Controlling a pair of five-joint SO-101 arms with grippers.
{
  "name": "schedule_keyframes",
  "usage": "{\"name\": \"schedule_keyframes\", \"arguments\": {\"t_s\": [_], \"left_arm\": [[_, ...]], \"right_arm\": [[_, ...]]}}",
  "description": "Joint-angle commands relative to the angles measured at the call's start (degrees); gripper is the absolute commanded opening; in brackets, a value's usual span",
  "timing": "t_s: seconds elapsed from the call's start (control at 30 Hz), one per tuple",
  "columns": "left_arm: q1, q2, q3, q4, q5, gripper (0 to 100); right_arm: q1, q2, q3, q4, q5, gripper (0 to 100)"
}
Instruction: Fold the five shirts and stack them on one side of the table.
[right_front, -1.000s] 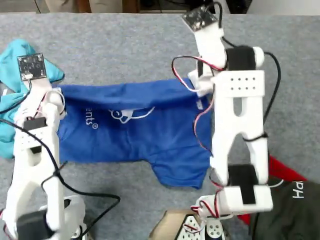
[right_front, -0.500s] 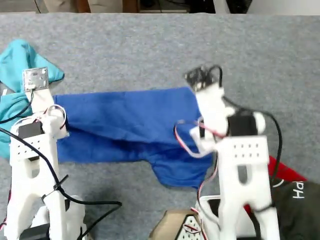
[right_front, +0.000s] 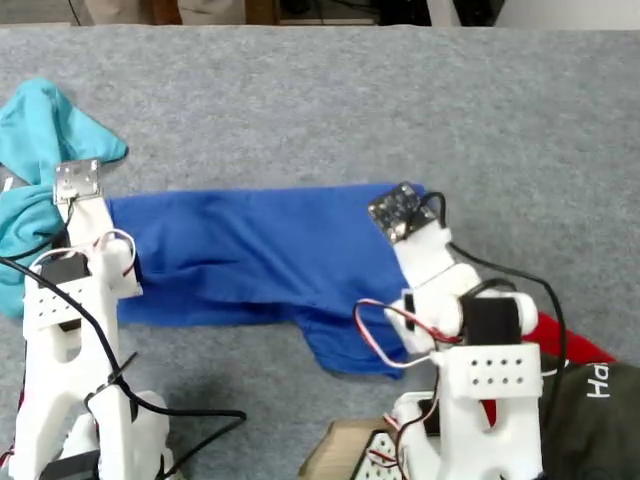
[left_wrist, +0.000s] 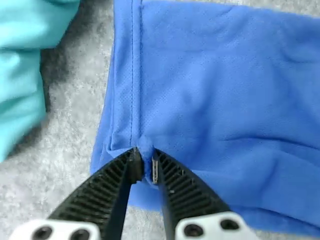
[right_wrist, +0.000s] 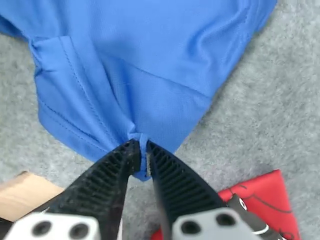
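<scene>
**Both pincers clamp the ends of the blue shirt**

The blue shirt lies across the middle of the grey bench as a long band, doubled over along its length, with one sleeve sticking out toward the arms' bases.

The left pincer is pressed together on a small pleat of blue cloth just beside the stitched hem at the shirt's left end. From above, the left arm stands over that end, close to a crumpled teal shirt at the bench's left edge. In the left wrist view the teal cloth lies just beside the blue hem, with a strip of bare bench between them.

The right pincer pinches a fold at the opposite end of the shirt, next to a double row of stitching. The right arm leans over the shirt's right end.

A red shirt pokes out near the right arm's base, partly under a dark shirt at the bench's right corner. A piece of brown cardboard lies by the base.
</scene>
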Motion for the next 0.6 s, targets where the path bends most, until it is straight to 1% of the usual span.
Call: {"name": "schedule_keyframes", "arguments": {"t_s": [0.0,0.13,0.2,0.43,0.5,0.57], "left_arm": [[-1.14,-1.54,-3.52,2.64,-2.29,2],[-4.04,-1.36,-4.57,2.02,-2.73,2],[-5.27,-1.54,-3.87,0.26,-4.22,2],[-3.08,-1.54,-2.37,-0.53,-5.45,2],[-3.34,-1.27,-2.55,-0.62,-5.63,2],[-4.66,-1.54,-2.99,-0.62,-7.12,6]], "right_arm": [[3.3,-0.84,0.04,0.62,2.02,0.3],[5.05,-1.19,0.04,0.53,5.19,0.3],[5.05,-1.19,0.13,0.53,6.95,0.3],[4.7,-1.19,0.66,0.44,12.57,0.5],[4.7,-1.27,0.57,0.62,15.47,0.5],[4.7,-1.36,0.31,0.62,19.08,0.5]]}}
